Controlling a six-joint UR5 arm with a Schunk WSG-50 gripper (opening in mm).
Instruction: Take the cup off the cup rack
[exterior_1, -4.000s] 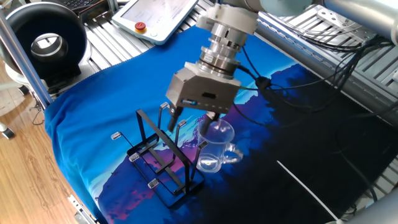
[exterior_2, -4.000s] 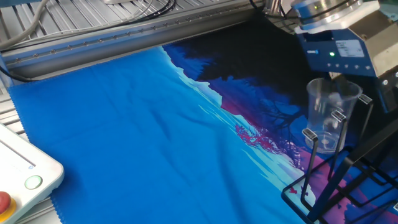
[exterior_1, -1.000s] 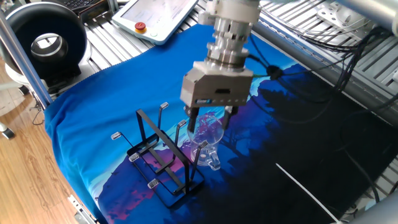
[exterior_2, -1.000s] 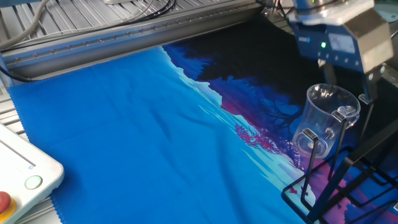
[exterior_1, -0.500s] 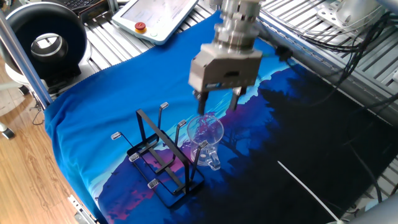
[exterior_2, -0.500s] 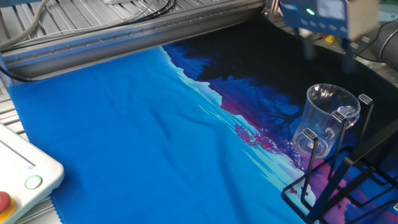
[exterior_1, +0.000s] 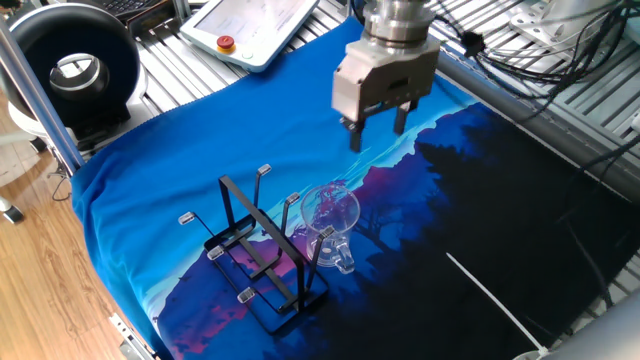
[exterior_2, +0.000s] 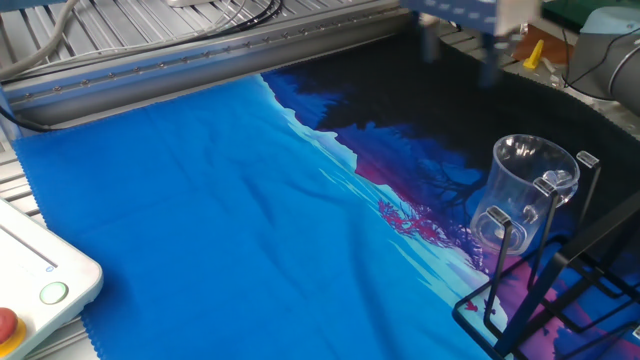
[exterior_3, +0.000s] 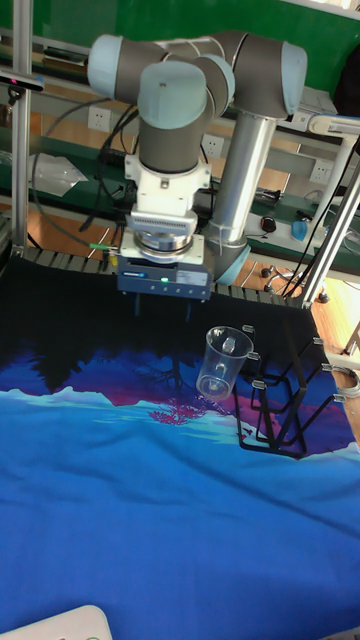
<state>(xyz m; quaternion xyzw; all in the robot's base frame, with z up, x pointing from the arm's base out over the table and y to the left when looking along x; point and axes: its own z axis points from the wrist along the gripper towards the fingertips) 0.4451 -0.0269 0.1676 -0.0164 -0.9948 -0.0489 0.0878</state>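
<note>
This is a robotics lab or test cell. The counter (exterior_1: 160, 70) is built from ribbed aluminium profile, bare at its 11 o'clock corner and along the 2 o'clock edge, and draped with a printed blue cloth (exterior_1: 180, 150). A white teach pendant (exterior_1: 250, 25) with a red emergency-stop button (exterior_1: 227, 43) lies at 11 o'clock. Black cables (exterior_1: 560, 70) trail across the slats at 2 o'clock. In the tall fixed view a grey UR5 arm (exterior_3: 170, 100) rises at 12 o'clock before a green wall (exterior_3: 200, 20), with wall sockets (exterior_3: 98, 118) behind it. Wooden flooring (exterior_1: 40, 290) shows at 8 o'clock.
</note>
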